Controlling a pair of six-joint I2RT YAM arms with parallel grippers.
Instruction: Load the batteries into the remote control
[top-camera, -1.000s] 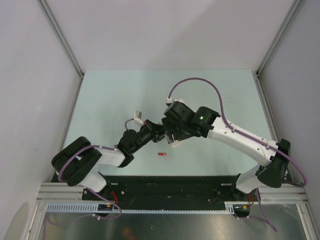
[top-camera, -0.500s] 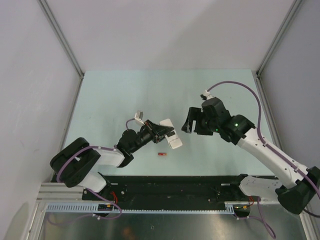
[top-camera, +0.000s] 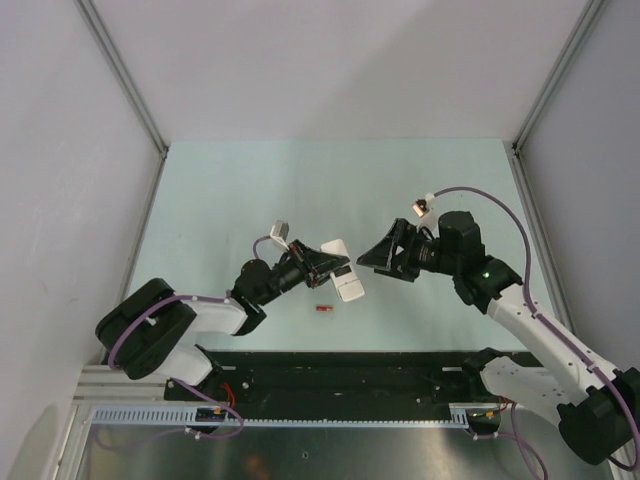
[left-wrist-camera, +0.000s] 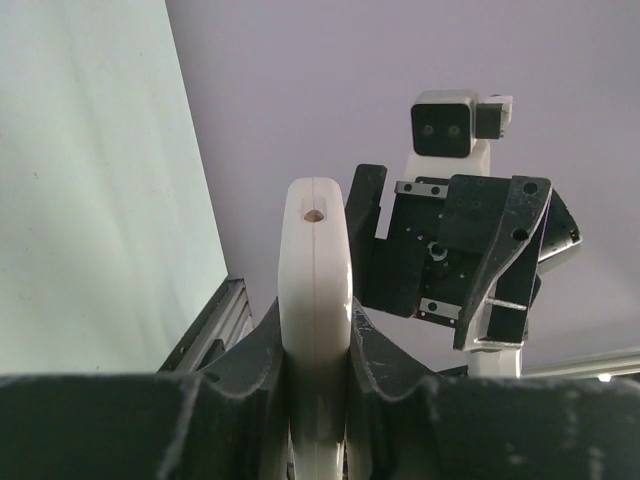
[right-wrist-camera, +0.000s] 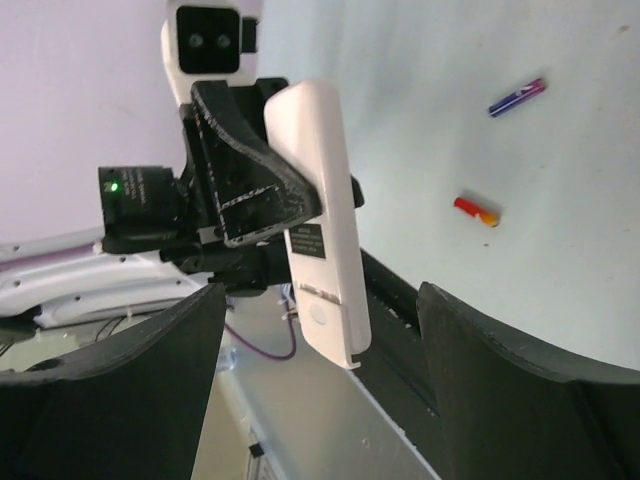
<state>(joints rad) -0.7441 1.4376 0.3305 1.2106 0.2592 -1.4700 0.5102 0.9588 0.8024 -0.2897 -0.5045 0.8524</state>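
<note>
Left gripper (top-camera: 328, 262) clamps the white remote control (top-camera: 349, 285) above the table (top-camera: 230, 200), near centre. Right gripper (top-camera: 374, 254), spread wide and empty, faces it from the right. A red battery (top-camera: 322, 309) lies nearer.

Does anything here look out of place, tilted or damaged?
Nothing looks damaged. The remote is off the table, clamped in the left claw. A red battery and a blue-purple battery lie loose on the table, apart from each other. The open right claw holds nothing.
</note>
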